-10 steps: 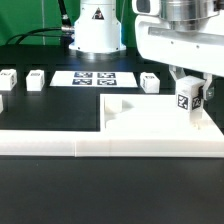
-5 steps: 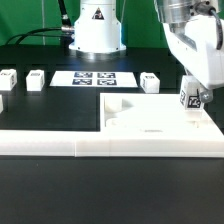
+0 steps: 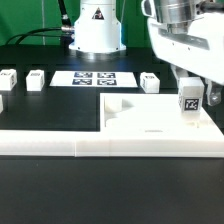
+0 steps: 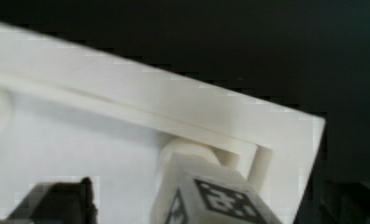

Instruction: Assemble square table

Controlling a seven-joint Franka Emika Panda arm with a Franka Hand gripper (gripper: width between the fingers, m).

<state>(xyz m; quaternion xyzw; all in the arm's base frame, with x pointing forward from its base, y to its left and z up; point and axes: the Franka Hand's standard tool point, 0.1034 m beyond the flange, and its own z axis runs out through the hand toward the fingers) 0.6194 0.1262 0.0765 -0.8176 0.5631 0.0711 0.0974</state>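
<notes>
Square table slab carries an upright corner leg.

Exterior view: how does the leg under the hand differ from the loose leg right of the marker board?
Pose: the upright leg stands tall under the hand; the loose leg lies low. Place: upright leg at the tabletop corner; loose leg on the black table. Both are white, tagged.

Upper centre of the exterior view: arm base, a rounded white shell with a small dark triangular mark on its front. Upper right: wrist section, glossy white housing under a grey metal collar. The gripper has a white body with dark fingers. Wrist view: one finger, black, blurred.
</notes>
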